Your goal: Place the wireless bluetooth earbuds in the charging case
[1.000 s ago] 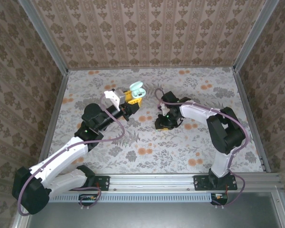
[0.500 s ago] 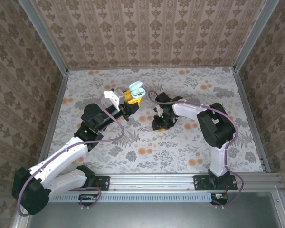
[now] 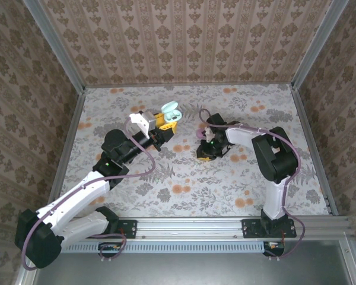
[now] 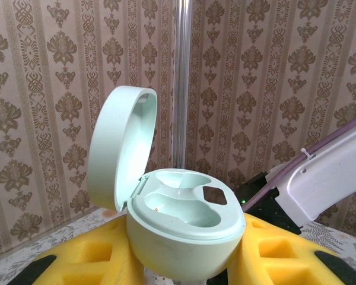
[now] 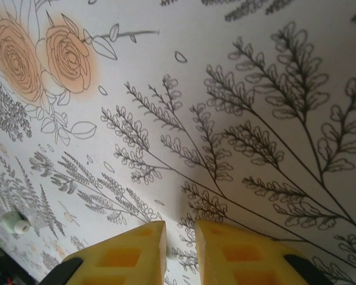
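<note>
My left gripper [image 4: 184, 264] is shut on the mint-green charging case [image 4: 184, 228], which it holds upright between its yellow fingers [image 4: 95, 255]. The case lid [image 4: 115, 145] stands open and both wells look empty. In the top view the case [image 3: 170, 110] sits raised at the back centre, at the tip of the left gripper [image 3: 164, 123]. My right gripper [image 3: 204, 152] points down at the tablecloth just right of it. Its yellow fingertips [image 5: 136, 243] stand a narrow slit apart with nothing seen between them. One pale earbud [image 5: 15, 222] lies on the cloth off to their left.
A floral tablecloth [image 3: 184, 178] covers the table, with patterned walls and metal rails [image 3: 68, 139] on three sides. The right arm's white link [image 4: 332, 178] and purple cable reach close behind the held case.
The right gripper's jaws have narrowed while it shifted slightly right and back over the same patch of cloth. The left arm and the case have stayed still.
</note>
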Tool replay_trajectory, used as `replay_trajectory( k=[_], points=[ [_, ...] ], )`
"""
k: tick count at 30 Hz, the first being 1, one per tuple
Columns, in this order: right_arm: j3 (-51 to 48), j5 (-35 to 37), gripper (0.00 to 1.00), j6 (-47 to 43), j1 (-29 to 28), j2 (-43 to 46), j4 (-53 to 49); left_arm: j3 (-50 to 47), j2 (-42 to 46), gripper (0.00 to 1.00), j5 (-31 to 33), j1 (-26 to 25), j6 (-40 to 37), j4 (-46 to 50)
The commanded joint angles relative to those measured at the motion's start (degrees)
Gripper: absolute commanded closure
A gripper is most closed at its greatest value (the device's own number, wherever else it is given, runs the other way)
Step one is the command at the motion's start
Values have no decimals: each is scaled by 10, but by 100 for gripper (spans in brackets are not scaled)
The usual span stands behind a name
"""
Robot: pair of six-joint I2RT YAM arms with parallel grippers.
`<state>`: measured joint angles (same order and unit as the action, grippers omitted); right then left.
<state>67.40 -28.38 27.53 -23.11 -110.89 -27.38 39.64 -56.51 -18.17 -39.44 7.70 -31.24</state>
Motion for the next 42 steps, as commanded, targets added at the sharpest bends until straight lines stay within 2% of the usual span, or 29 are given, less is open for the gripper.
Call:
replay_trajectory(
  k=[1,11,16,20,33,42],
  points=[
    [-30,-8,76,15,6,25,3,21,-3,66,-4,-5,3,-7],
    [-53,-45,68,17,5,58,29,26,-15,66,-8,-5,5,-15],
    [-36,-81,63,6,-4,36,31,26,-13,66,-8,-6,3,-13],
    [-20,-79,63,-3,-19,15,16,23,-8,66,-4,-6,1,-10],
    [-5,-34,66,-19,-42,-7,-24,22,0,66,-1,-6,-1,0],
    [21,47,69,-1,-70,-27,-53,23,-6,66,-4,-6,0,-1]
  ],
)
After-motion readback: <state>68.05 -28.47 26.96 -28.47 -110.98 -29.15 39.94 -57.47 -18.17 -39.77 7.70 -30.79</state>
